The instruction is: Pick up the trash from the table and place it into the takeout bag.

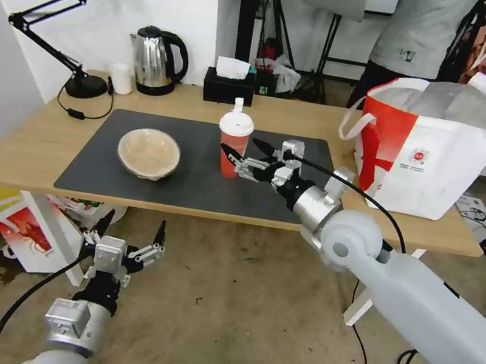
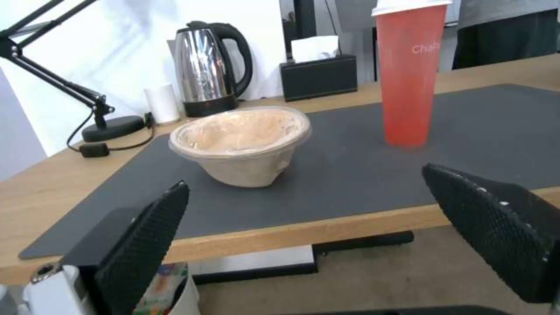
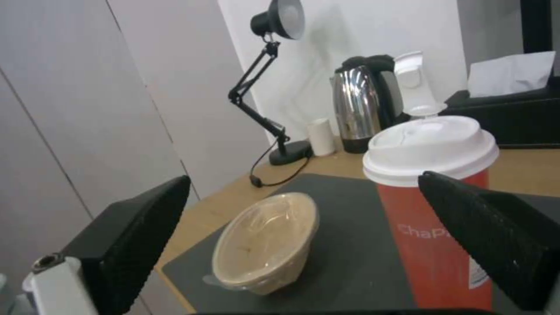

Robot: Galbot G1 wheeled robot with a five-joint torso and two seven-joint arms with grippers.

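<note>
A shallow beige bowl [image 1: 148, 152] is seen on the dark grey mat [image 1: 131, 189] of the table [image 1: 26, 154], covered by a clear film; what is held under the film cannot be made out. A red cup [image 1: 233, 145] with a white lid stands upright on the mat, well apart from the bowl, and its contents are hidden by the lid. The takeout bag [image 1: 433, 144] is set at the table's right end with its mouth open; silvery lining is visible, but the bottom of the bag is hidden by its own walls.

The right gripper [image 1: 246, 156] is held just beside the cup, on its right, with the fingers spread; in the right wrist view the cup [image 3: 435, 210] is partly covered by one finger [image 3: 496, 236], and contact cannot be judged. The left gripper [image 1: 130, 232] is held in front of the table's front edge, fingers spread, with nothing between them.

A steel kettle [image 1: 156, 61], a black tissue box [image 1: 228, 86] and a desk lamp [image 1: 66, 18] are lined along the far edge.
</note>
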